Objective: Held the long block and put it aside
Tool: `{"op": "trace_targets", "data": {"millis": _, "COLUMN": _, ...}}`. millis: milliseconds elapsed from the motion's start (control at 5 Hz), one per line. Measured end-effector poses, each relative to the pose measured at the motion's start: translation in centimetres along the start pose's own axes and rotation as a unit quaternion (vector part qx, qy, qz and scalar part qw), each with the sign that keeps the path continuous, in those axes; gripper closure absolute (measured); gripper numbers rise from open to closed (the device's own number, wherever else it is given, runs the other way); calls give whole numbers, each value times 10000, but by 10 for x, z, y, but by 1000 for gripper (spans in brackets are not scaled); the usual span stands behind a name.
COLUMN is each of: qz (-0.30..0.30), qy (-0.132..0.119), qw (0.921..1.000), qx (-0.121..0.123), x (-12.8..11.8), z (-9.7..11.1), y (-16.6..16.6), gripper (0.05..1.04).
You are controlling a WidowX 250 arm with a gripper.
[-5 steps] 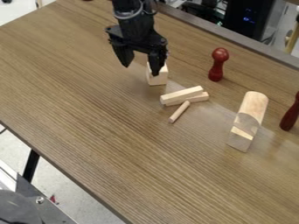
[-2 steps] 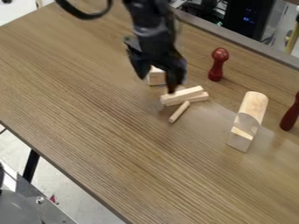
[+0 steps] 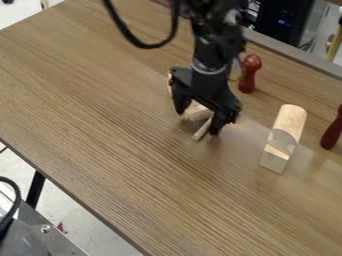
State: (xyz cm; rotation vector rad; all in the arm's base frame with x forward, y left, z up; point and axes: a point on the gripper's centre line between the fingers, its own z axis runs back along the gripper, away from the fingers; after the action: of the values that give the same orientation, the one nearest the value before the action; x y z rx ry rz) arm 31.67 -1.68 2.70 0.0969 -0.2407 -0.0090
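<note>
The black gripper point(image 3: 198, 122) hangs over the small wooden pieces near the middle of the table, its two fingers spread apart. Between and behind them shows part of a long light block point(image 3: 196, 113), mostly hidden by the gripper. A thin wooden stick point(image 3: 202, 130) lies partly behind the finger on the right of the picture. I cannot tell whether either finger touches the wood. The second long block under the first is hidden, and the cube-like block behind is covered by the arm.
Right of the gripper lies a larger rounded wooden piece point(image 3: 287, 125) with an angled block point(image 3: 274, 158) at its lower end. A red pin point(image 3: 249, 75) stands behind, and another red pin point(image 3: 332, 131) is at the right edge. The wooden table point(image 3: 100, 125) extends leftward.
The gripper has moved right and toward the camera, from above the cube-like block to over the long blocks and stick. The wooden pieces that show have not visibly moved.
</note>
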Motion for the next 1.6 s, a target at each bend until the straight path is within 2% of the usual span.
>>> {"op": "trace_targets", "data": {"millis": 200, "qz": 30, "qy": 10, "qw": 10000, "qx": 63, "x": 7, "z": -2, "y": -3, "gripper": 98}}
{"op": "trace_targets", "data": {"millis": 600, "qz": 125, "qy": 49, "qw": 9999, "qx": -45, "x": 19, "z": -6, "y": -6, "gripper": 133}}
{"op": "trace_targets", "data": {"millis": 800, "qz": 114, "qy": 54, "qw": 9998, "qx": -156, "x": 23, "z": -8, "y": -6, "gripper": 410}}
{"op": "trace_targets", "data": {"millis": 1000, "qz": 168, "qy": 13, "qw": 9998, "qx": -138, "x": 25, "z": -10, "y": -1, "gripper": 707}}
{"op": "trace_targets", "data": {"millis": 1200, "qz": 223, "qy": -5, "qw": 9997, "qx": -125, "x": 29, "z": -11, "y": 3, "gripper": 886}}
{"op": "trace_targets", "data": {"millis": 1600, "qz": 435, "qy": 102, "qw": 9988, "qx": -215, "x": 26, "z": -11, "y": 12, "gripper": 897}}
